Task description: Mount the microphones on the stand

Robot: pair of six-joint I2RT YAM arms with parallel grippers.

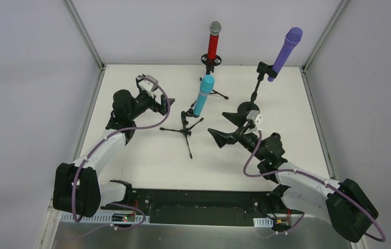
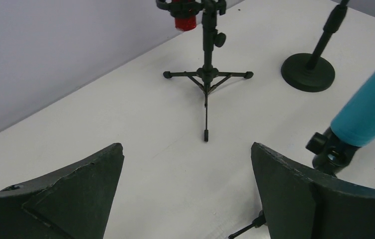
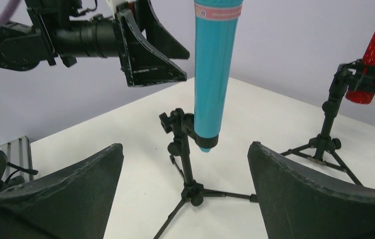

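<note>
Each of the three microphones sits in a stand. The red one (image 1: 214, 44) with a silver mesh head stands upright in the back tripod stand (image 1: 211, 65). In the middle, the cyan one (image 1: 204, 94) with a pink ring is clipped to a tripod stand (image 1: 185, 127). The purple one (image 1: 285, 52) leans in the round-base stand (image 1: 249, 108). My left gripper (image 1: 158, 97) is open, left of the cyan microphone (image 2: 369, 107), with only table between its fingers (image 2: 186, 147). My right gripper (image 1: 217, 123) is open and empty, facing the cyan microphone (image 3: 215, 69) and its stand (image 3: 185, 159), apart from both.
White table (image 1: 147, 155) with grey walls on three sides and metal corner posts. Tripod legs spread over the table's middle (image 1: 189, 148). The round base (image 2: 308, 71) sits just behind my right gripper. In the right wrist view the left arm (image 3: 76, 35) shows at upper left.
</note>
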